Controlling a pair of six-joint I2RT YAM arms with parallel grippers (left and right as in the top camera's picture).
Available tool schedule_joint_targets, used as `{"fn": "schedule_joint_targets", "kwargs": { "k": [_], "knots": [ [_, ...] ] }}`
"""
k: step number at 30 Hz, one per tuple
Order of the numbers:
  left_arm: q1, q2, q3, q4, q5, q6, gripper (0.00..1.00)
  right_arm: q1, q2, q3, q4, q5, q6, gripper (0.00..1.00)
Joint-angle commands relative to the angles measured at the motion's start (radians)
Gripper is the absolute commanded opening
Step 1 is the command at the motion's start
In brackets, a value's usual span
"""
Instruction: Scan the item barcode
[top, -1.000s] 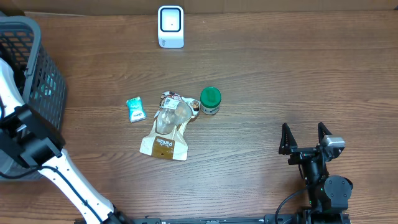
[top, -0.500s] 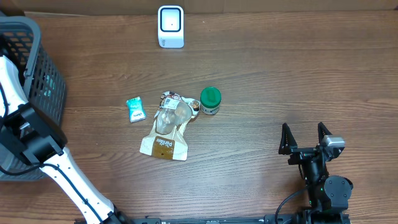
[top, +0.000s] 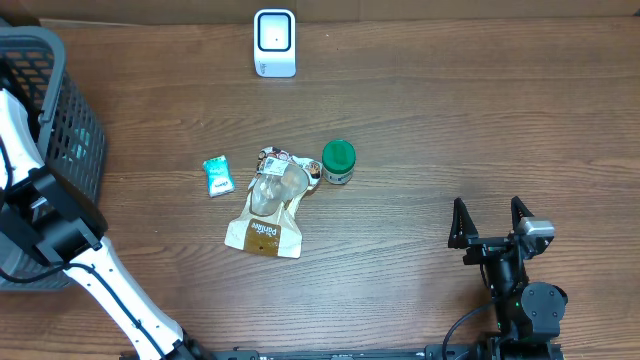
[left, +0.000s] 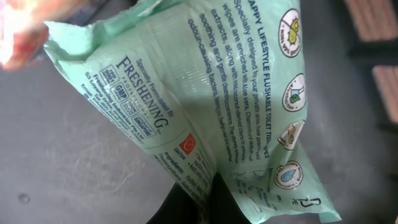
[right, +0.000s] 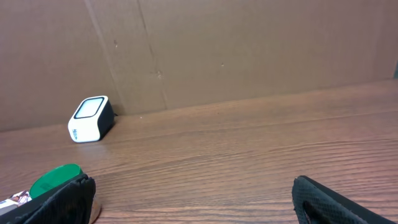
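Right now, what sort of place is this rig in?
Probably a mock shop checkout station: a white barcode scanner at the far edge of the table, a grey shopping basket on the left, and packaged goods like a green-lidded jar and a wipes pack.

L arm (top: 115, 295) white links, blk joints, R arm (top: 525, 300) blk, tapered fingers (top: 459, 225), grey cam block (top: 535, 229)

Film, plastic and wood grain

We see the wipes pack (left: 230, 93) as thin mint-green plastic film, crinkled, with a soft sheen. The table (top: 450, 130) is smooth, satin brown wood grain, the scanner (top: 274, 42) glossy white plastic and the basket (top: 60, 110) dark matt plastic mesh. The pouch (top: 268, 215) looks like matt brown paper with a clear shiny window. The backdrop (right: 217, 50) is matt cardboard.
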Motion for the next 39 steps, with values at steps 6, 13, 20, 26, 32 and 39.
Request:
{"fn": "schedule_joint_targets", "kwargs": {
  "k": [6,13,20,26,32,39],
  "knots": [
    [0.016,-0.257,-0.02,-0.047,0.003,0.035,0.04,0.004,-0.011,-0.011,0.005,-0.002,-0.002,1.0],
    [0.016,-0.434,-0.02,-0.07,0.005,0.071,0.04,0.004,-0.011,-0.011,0.005,-0.002,-0.002,1.0],
    [-0.004,-0.586,-0.02,-0.094,0.007,0.092,0.04,0.004,-0.011,-0.011,0.005,-0.002,-0.002,1.0],
    [-0.036,-0.748,-0.02,-0.1,0.026,0.101,0.04,0.004,-0.011,-0.011,0.005,-0.002,-0.002,1.0],
    [-0.145,-0.862,-0.02,-0.14,0.105,0.152,0.04,0.004,-0.011,-0.011,0.005,-0.002,-0.002,1.0],
    [-0.195,-0.853,-0.024,-0.144,0.024,0.123,0.31,0.004,-0.011,-0.011,0.005,-0.002,-0.002,1.0]
  ]
}}
